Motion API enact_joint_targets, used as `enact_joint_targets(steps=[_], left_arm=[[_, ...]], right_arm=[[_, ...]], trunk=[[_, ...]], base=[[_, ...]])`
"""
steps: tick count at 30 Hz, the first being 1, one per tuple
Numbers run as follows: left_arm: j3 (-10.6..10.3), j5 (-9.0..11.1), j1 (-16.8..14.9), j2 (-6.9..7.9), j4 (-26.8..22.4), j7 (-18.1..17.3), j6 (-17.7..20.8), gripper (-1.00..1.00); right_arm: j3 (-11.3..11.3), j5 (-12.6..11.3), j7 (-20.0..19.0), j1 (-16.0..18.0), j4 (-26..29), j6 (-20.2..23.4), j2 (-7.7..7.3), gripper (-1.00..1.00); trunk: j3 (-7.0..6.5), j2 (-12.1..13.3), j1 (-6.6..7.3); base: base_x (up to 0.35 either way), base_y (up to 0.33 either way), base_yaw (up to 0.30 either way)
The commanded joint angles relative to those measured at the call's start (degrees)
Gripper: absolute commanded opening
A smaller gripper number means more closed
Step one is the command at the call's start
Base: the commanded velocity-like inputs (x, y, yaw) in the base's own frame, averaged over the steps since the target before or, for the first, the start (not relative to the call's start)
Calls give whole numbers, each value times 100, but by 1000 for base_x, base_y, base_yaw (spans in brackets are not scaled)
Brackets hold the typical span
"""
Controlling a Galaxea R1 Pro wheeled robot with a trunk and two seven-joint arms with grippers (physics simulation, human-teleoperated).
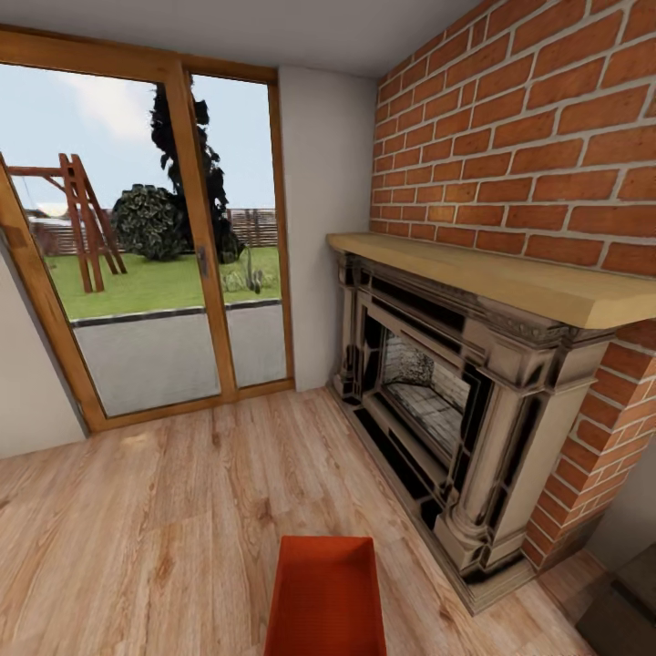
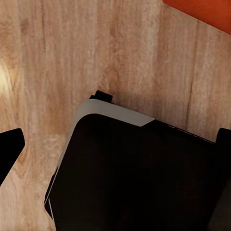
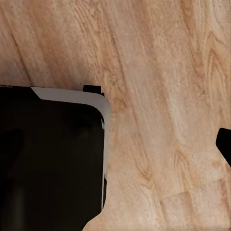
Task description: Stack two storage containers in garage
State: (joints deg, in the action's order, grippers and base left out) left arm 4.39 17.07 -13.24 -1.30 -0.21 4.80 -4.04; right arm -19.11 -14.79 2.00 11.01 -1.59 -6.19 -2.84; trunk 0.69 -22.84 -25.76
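One orange-red storage container (image 1: 323, 597) sits on the light wood-plank floor of the living room, low in the head view's middle and cut off by the frame edge. Its corner (image 2: 202, 12) also shows in the left wrist view. My left gripper (image 2: 115, 149) hangs open over my own base, its dark fingertips (image 2: 10, 149) far apart with nothing between them. My right gripper (image 3: 115, 149) also looks open. One fingertip (image 3: 224, 144) stands over bare planks, and the other is lost against the dark base.
A red-brick fireplace (image 1: 437, 401) with a wooden mantel (image 1: 510, 273) stands at the right. Wood-framed glass doors (image 1: 155, 255) face a garden at the back left. My black base (image 2: 134, 178) (image 3: 48, 159) is under both wrists. A dark grey object (image 1: 629, 601) sits at the lower right.
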Motion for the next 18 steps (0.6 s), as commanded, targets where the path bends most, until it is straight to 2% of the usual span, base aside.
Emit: enact_joint_targets(steps=[1, 18], left_arm=[[43, 3, -3, -2, 3, 23, -15, 100], [50, -4, -2, -25, 1, 71, -11, 100]], right_arm=[[-49, -50, 3, 6, -17, -32, 2, 100], [-54, -30, 3, 6, -17, -26, 6, 100]], trunk=[[7, -8, -3], [7, -8, -3]], base=[[0, 0, 0], [0, 0, 0]])
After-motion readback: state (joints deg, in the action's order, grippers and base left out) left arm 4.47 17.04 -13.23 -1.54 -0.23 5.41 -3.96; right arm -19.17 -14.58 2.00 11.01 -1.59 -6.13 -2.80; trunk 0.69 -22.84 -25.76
